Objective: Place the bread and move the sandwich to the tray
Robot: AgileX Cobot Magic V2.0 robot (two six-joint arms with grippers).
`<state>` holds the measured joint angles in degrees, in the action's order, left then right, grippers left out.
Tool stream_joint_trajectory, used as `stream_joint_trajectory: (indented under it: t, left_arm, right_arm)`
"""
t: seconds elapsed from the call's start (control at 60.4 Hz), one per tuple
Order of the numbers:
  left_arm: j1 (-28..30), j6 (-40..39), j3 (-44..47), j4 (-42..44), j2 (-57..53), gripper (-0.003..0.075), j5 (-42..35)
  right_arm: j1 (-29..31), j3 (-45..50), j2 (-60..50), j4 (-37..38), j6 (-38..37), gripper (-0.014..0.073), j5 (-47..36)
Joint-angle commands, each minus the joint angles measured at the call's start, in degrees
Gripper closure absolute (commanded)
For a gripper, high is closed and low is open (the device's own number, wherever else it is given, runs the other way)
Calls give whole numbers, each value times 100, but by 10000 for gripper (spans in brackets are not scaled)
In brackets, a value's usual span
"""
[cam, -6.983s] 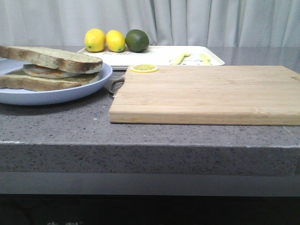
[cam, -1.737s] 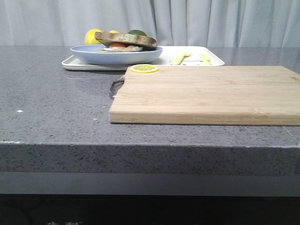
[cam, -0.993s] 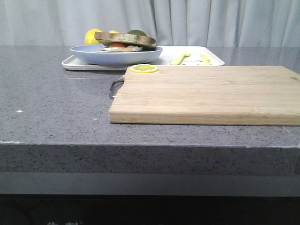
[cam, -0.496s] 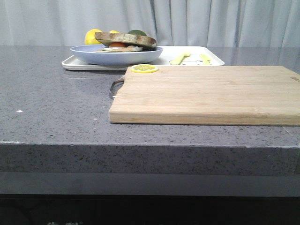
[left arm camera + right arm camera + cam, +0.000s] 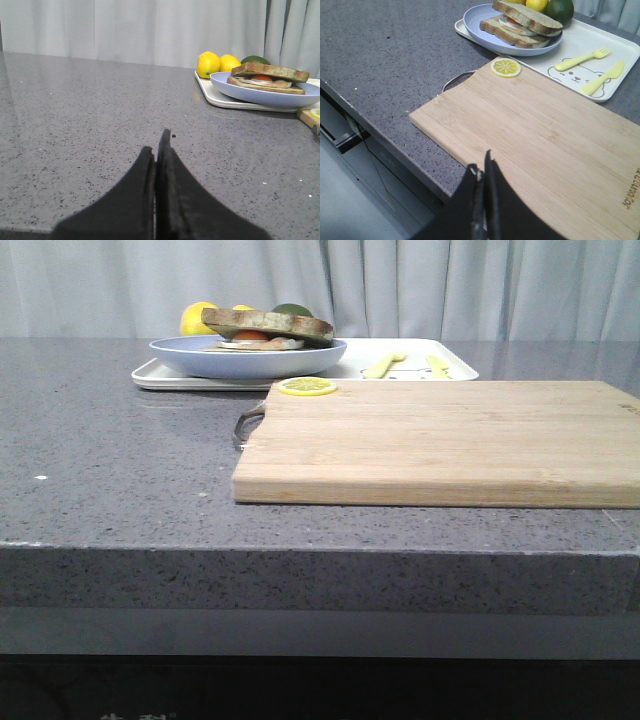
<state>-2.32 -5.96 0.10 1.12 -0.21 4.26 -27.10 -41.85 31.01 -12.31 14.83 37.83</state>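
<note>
The sandwich [image 5: 266,326], two brown-crusted slices with egg between, lies on the pale blue plate [image 5: 210,357]. The plate rests on the left end of the white tray [image 5: 340,368] at the back. The top bread slice [image 5: 526,15] lies on the sandwich. Sandwich [image 5: 267,78], plate [image 5: 260,95] and tray [image 5: 220,98] also show in the left wrist view. My left gripper [image 5: 156,145] is shut and empty, low over the grey counter, well away from the tray. My right gripper [image 5: 481,167] is shut and empty above the near edge of the cutting board. Neither gripper shows in the front view.
A light wooden cutting board [image 5: 450,440] with a lemon slice [image 5: 307,387] at its far left corner lies in front of the tray. Two lemons [image 5: 217,64] and a lime [image 5: 559,10] sit behind the plate. A yellow fork [image 5: 576,60] and knife [image 5: 602,77] lie on the tray.
Seven seconds ago the plate with the sandwich stood near the front left of the counter; it has since come to rest on the tray. Over the last second nothing has moved.
</note>
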Motion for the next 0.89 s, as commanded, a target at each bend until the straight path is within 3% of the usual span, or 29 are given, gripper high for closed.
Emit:
stream_joint_trajectory:
  t: [0.0,0.695,0.778,0.877]
  left_arm:
    - [2,-60,32,11,-129,738,-505]
    - [2,-60,32,11,-129,738,-505]
    - [2,-60,32,11,-129,738,-505]
    - [2,-60,32,11,-129,738,-505]
  right_arm:
    - [16,-152,23,-42,65,661,-427]
    - [29,-67,-72,-35,65,661,-491]
    - [333,202,-320,-21,65,661,-752]
    - [1134,1020,-1036,-10,65,661,-1693]
